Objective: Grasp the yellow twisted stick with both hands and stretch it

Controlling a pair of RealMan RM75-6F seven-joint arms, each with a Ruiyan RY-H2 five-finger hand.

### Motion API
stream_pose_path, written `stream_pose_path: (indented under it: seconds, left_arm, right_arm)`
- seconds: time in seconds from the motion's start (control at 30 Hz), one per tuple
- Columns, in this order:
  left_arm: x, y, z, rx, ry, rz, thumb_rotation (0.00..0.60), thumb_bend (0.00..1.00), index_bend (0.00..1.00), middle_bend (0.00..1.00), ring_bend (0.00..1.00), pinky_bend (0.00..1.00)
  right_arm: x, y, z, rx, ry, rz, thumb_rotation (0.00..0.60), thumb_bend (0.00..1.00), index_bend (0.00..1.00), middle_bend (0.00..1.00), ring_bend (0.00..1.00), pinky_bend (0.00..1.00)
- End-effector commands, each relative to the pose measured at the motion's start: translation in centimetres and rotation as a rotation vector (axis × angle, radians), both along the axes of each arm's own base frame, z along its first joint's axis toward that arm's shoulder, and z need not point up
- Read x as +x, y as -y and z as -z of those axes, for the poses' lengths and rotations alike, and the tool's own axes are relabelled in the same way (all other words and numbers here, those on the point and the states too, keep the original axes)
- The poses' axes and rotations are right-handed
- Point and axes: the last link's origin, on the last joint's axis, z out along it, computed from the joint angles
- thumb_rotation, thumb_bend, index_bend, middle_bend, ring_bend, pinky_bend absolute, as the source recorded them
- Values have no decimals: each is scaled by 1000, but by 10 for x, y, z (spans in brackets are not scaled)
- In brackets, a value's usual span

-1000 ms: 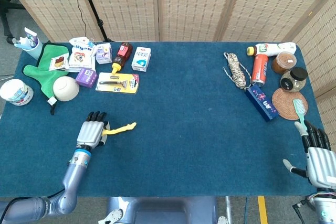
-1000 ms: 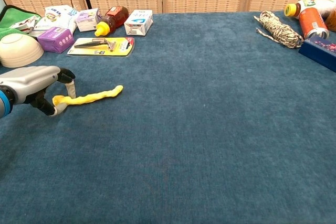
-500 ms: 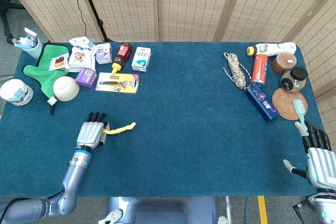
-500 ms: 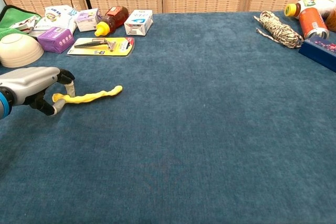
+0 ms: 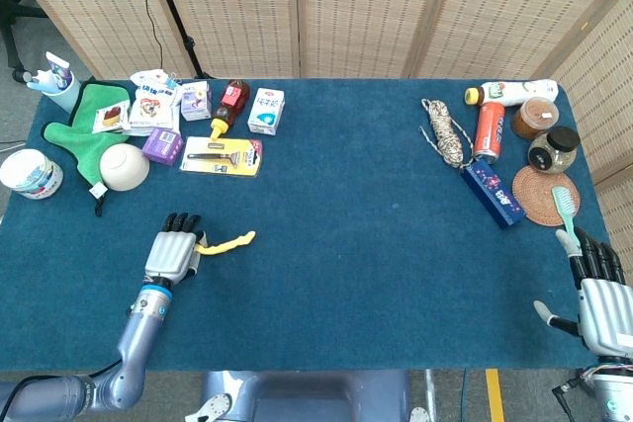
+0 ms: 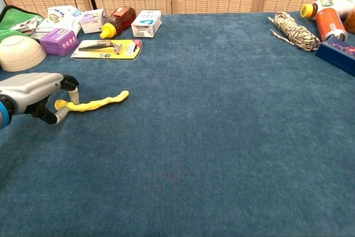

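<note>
The yellow twisted stick (image 5: 229, 241) lies on the blue table at the front left, its free end pointing right. My left hand (image 5: 174, 254) is at the stick's left end. In the chest view its fingers (image 6: 65, 82) curl over that end of the stick (image 6: 97, 102) and pinch it against the thumb just above the cloth. My right hand (image 5: 598, 289) hovers off the table's front right corner, fingers straight and apart, holding nothing. It is far from the stick and does not show in the chest view.
A white bowl (image 5: 124, 166), a purple box (image 5: 162, 145) and a razor pack (image 5: 222, 156) lie behind the left hand. A rope bundle (image 5: 446, 131), an orange can (image 5: 488, 129), a blue box (image 5: 493, 193) and a toothbrush (image 5: 565, 207) on a coaster sit at the right.
My left hand has barely moved, and the stick lies where it was. The right hand has not moved.
</note>
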Motion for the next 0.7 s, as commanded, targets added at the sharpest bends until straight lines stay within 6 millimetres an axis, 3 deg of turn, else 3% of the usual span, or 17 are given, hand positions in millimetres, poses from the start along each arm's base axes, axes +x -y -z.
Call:
stream_pose_path:
  seconds: [0.03,0.4,0.7]
  left_arm:
    - [0,0,-1,3,2,-2,600,556,635,142,58,0]
    - [0,-3,-6,28,10,-1,600,556,697,145,62,0]
    - [5,-10,-26,86,28,23,600,557,727,168,69,0]
  right_arm:
    - [0,0,0,-1,1,-2,600,198,81,0,0,0]
    - [2,1,0,-3,1,-12,600,198,81,0,0,0]
    - [5,4,1,3,2,-25,600,198,80,0,0,0]
